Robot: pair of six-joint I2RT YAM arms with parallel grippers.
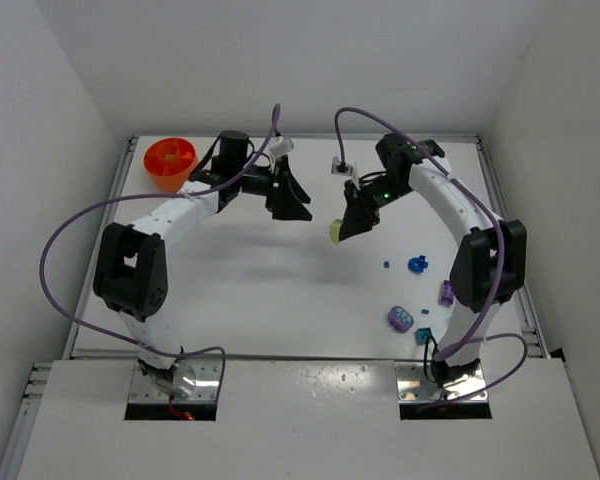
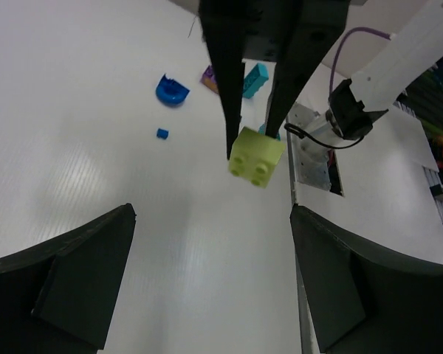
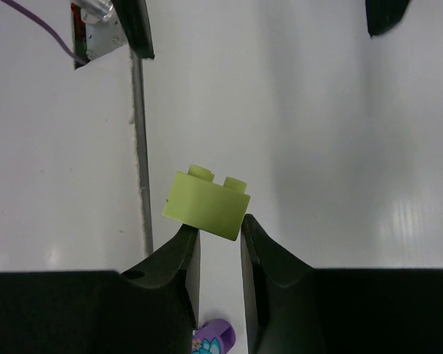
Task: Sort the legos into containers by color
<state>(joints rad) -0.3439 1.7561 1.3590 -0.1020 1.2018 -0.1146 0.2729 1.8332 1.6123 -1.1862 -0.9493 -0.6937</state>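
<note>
Pinching the lime brick (image 3: pixel 207 205) by its edge, the right gripper (image 3: pixel 218 230) holds it above the middle of the table (image 1: pixel 260 290), the left gripper (image 2: pixel 213 214) gaping wide. So shallow a grip could drop it short of the orange bowl (image 1: pixel 170 178).

Lime green brick (image 1: pixel 334 232) is hanging tilted over mid-table, pinched in the right gripper (image 3: pixel 218 228). Blue pieces (image 1: pixel 417 265), purple pieces (image 1: pixel 400 320) and teal piece (image 1: pixel 422 335) are lying scattered near right. Orange bowl (image 1: pixel 169 163) is sitting upright far left.
</note>
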